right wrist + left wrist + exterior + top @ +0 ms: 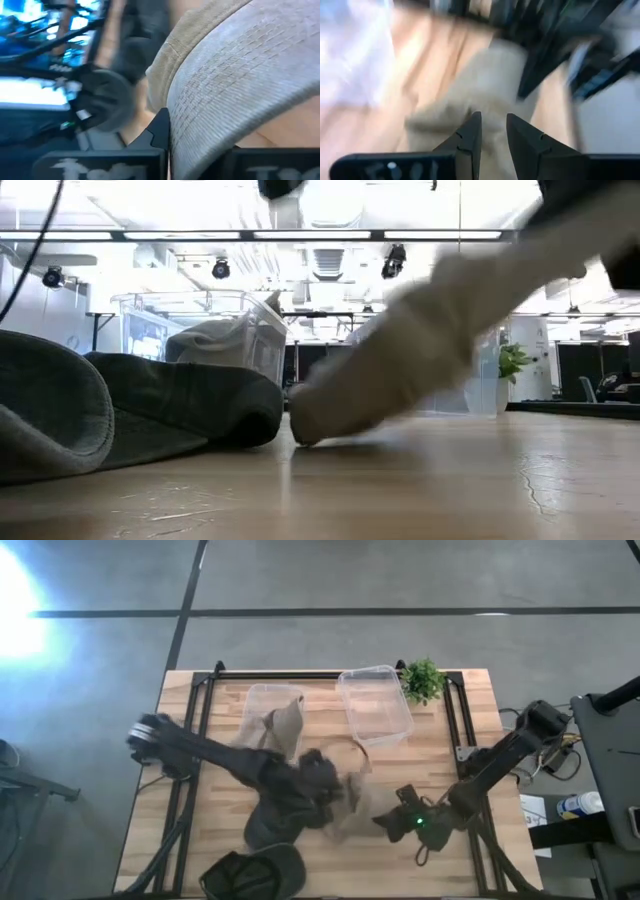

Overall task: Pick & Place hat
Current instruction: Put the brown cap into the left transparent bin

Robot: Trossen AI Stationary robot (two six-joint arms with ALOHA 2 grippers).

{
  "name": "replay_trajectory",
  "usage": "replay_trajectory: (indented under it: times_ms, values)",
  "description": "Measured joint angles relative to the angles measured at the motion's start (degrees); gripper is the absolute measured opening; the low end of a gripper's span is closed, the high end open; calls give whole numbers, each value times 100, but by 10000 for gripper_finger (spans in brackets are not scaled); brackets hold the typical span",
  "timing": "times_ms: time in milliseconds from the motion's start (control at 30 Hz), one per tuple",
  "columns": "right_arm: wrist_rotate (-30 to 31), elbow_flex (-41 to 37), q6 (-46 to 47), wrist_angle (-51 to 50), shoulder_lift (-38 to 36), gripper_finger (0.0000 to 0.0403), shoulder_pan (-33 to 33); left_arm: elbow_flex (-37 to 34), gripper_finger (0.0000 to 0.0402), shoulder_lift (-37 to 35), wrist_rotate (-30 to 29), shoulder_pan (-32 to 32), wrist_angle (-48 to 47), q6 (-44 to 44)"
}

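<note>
Polished grey concrete floor (400,580) crossed by dark lines surrounds the pale wooden plank table (470,730). Over it, near the middle, hangs the beige fabric cap (355,802), with the right gripper (385,819) pinching its edge. The left gripper (492,132) hovers just beside, fingers slightly parted. Two clear plastic bins (375,705) stand behind, and dark grey caps (255,870) lie along the near edge.

A blurred tan hat (420,350) touches the table (420,480) beside dark hats (130,415).
</note>
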Motion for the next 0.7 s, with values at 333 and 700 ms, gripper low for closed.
replay_trajectory:
  times_ms: [333,700]
  values:
    - [69,1181,-3959,37,-1181,13,-1450,-14,84,-2430,-1128,-59,-133,164]
    - [-3284,2948,-5113,11,260,13,-4646,-390,84,-3614,-1770,-72,-836,188]
